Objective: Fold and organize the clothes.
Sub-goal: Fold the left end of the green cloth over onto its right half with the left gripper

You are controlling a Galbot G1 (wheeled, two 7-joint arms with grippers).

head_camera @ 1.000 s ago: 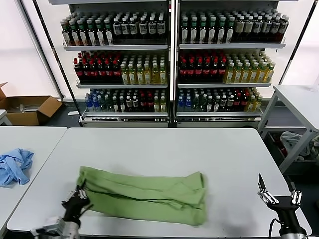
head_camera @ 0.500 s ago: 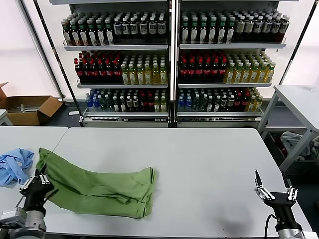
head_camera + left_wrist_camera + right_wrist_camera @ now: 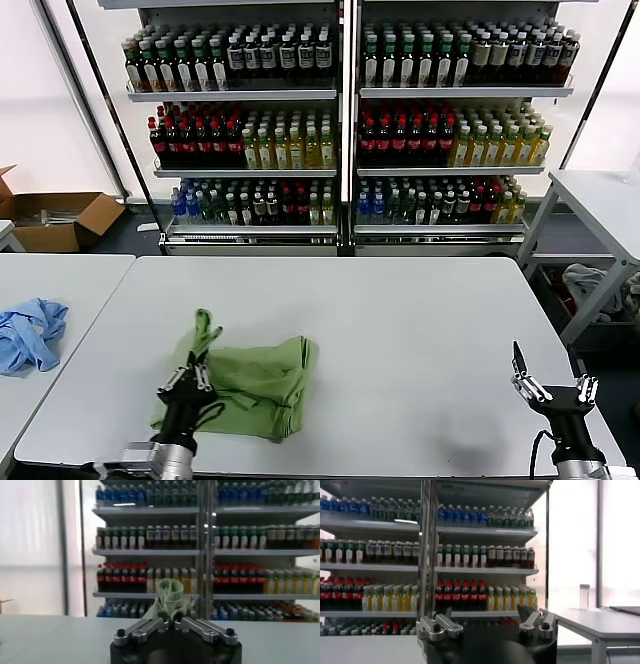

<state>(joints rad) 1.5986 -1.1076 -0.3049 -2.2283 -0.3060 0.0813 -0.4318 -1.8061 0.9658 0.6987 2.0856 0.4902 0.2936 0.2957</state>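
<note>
The light green polo shirt (image 3: 255, 385) lies bunched on the white table (image 3: 400, 330), left of centre near the front edge. My left gripper (image 3: 197, 365) is shut on one end of it and holds that end up over the pile, so a strip of cloth stands above the fingers. In the left wrist view the pinched cloth (image 3: 170, 597) sticks up from the closed left gripper (image 3: 172, 623). My right gripper (image 3: 550, 385) is open and empty near the table's front right corner; it also shows in its wrist view (image 3: 487, 622). The chest logo is hidden.
A light blue garment (image 3: 30, 335) lies on a second table (image 3: 70, 275) at the left. Shelves of bottles (image 3: 340, 130) stand behind. Another table (image 3: 600, 200) is at the far right, and a cardboard box (image 3: 55, 220) sits on the floor at the back left.
My left gripper has swung right from the table's left edge, carrying the shirt's end back over the pile. The shirt went from spread out to bunched. The right arm barely moved.
</note>
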